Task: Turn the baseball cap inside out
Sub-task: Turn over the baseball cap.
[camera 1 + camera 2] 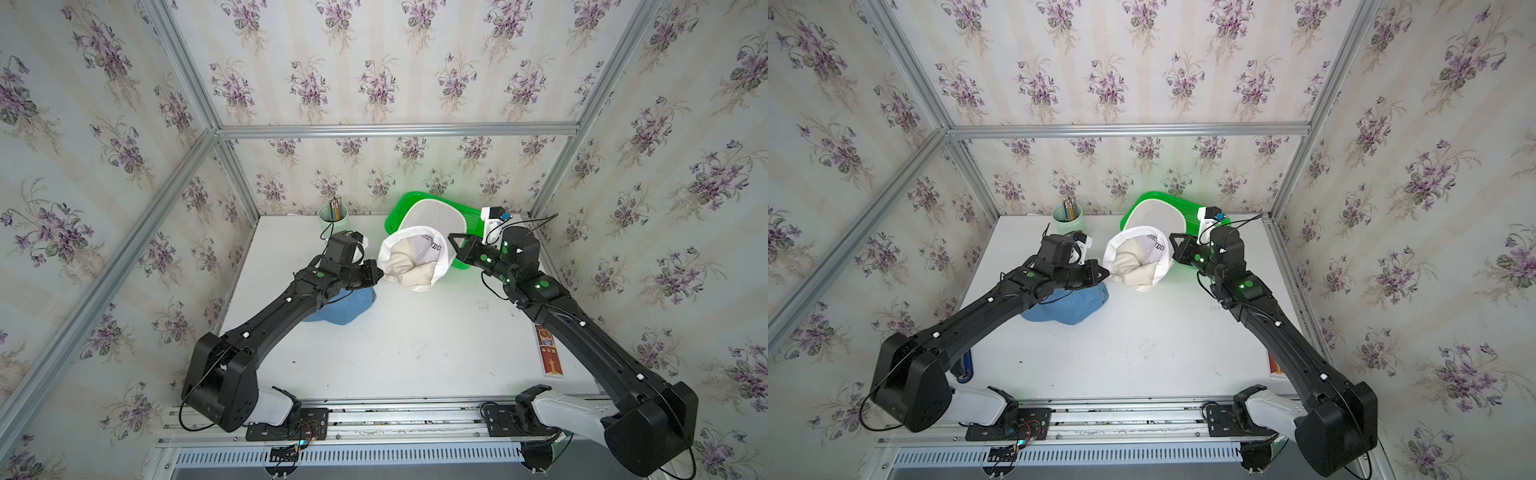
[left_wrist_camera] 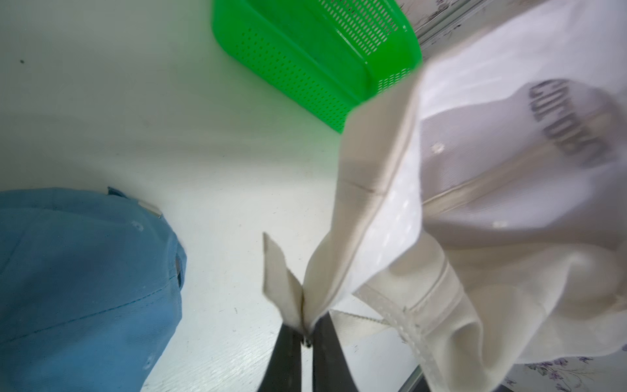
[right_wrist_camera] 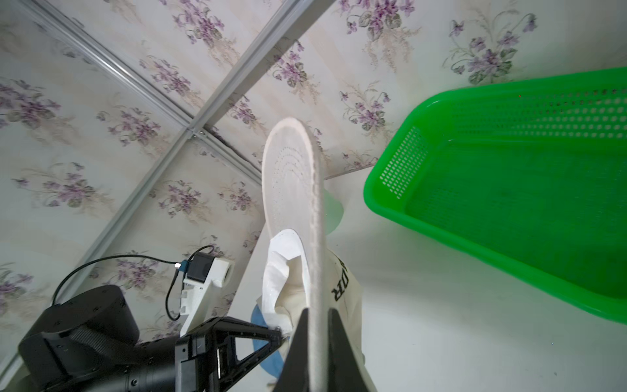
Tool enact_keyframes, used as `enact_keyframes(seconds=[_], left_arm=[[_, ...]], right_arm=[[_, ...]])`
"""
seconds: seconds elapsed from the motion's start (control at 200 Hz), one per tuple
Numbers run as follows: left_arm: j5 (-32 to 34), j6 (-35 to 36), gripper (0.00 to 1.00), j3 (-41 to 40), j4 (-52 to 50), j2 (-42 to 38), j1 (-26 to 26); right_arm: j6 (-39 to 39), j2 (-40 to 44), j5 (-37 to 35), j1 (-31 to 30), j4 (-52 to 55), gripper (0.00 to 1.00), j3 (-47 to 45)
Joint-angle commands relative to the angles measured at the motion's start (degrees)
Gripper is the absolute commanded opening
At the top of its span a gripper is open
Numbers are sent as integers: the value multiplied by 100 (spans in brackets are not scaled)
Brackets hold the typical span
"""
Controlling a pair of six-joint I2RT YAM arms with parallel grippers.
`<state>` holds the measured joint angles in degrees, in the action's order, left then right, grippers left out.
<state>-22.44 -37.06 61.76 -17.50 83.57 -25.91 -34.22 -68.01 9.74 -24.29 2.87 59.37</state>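
The white baseball cap (image 1: 415, 257) is held up in the air above the table (image 1: 415, 353), between the two arms and just in front of the green basket (image 3: 383, 190). Its back strap (image 2: 288, 292) is pinched tight by the left gripper (image 2: 307, 339). Its brim (image 3: 291, 176) is squeezed at the edge by the right gripper (image 3: 317, 314). A blue cap (image 1: 353, 307) is seen lying under the left arm

Probably a lab cell, aluminium frame (image 1: 395, 129), wallpapered panels (image 1: 374, 62) (floral), white table (image 1: 415, 353)
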Motion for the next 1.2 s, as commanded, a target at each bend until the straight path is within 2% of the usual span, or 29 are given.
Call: enact_keyframes(seconds=[0.0, 0.095, 0.19, 0.3, 0.395, 0.505, 0.594, 0.649, 0.734, 0.774, 0.869, 0.934, 1.004, 1.069, 1.084, 1.144, 1.194], left_arm=[[282, 209, 0, 36, -694, 173, -47], [514, 306, 0, 101, -884, 314, -197], [627, 309, 0, 86, -931, 311, -282], [620, 282, 0, 130, -1047, 314, -316], [758, 380, 0, 306, -1446, 370, -373], [914, 457, 0, 413, -1876, 387, -419], [960, 535, 0, 508, -2128, 338, -416], [943, 581, 13, 555, -2164, 288, -418], [957, 748, 18, 746, -2224, 298, -429], [971, 889, 23, 867, -2283, 332, -432], [973, 1607, 49, 1217, -2595, 421, -522], [1130, 2110, 61, 1314, -2754, 318, -648], [1255, 2733, 72, 1107, -2504, -111, -884], [1576, 3308, 90, 752, -2045, -709, -1288], [1696, 3412, 94, 658, -1953, -831, -1381], [2187, 3702, 98, 312, -1495, -1236, -1729], [2312, 3761, 100, 49, -1114, -1488, -1847]], right_arm=[[238, -86, -1230, -200, 478, 0, 118], [-219, -70, -1677, -267, 366, 0, -63], [-488, -40, -1833, -331, 44, 0, -274], [-262, -374, -2042, -578, 199, 0, -35], [54, -761, -2786, -1068, 756, 0, 370], [89, -897, -3362, -1249, 875, 0, 390], [90, -886, -3375, -1294, 849, 0, 374], [69, -802, -3032, -1306, 617, 0, 300], [-146, -732, -2437, -1306, 516, 0, 311], [-300, -710, -2193, -1308, 538, 0, 348], [-638, -687, -1714, -1297, 621, 0, 397], [-803, -683, -1501, -1192, 627, 0, 356], [-1034, -649, -1222, -940, 553, 0, 246], [-1295, -618, -948, -736, 442, 0, 105], [-1346, -617, -907, -515, 435, 0, 95], [-1533, -626, -713, -347, 416, 0, 98], [-1667, -635, -644, -292, 430, 0, 155]])
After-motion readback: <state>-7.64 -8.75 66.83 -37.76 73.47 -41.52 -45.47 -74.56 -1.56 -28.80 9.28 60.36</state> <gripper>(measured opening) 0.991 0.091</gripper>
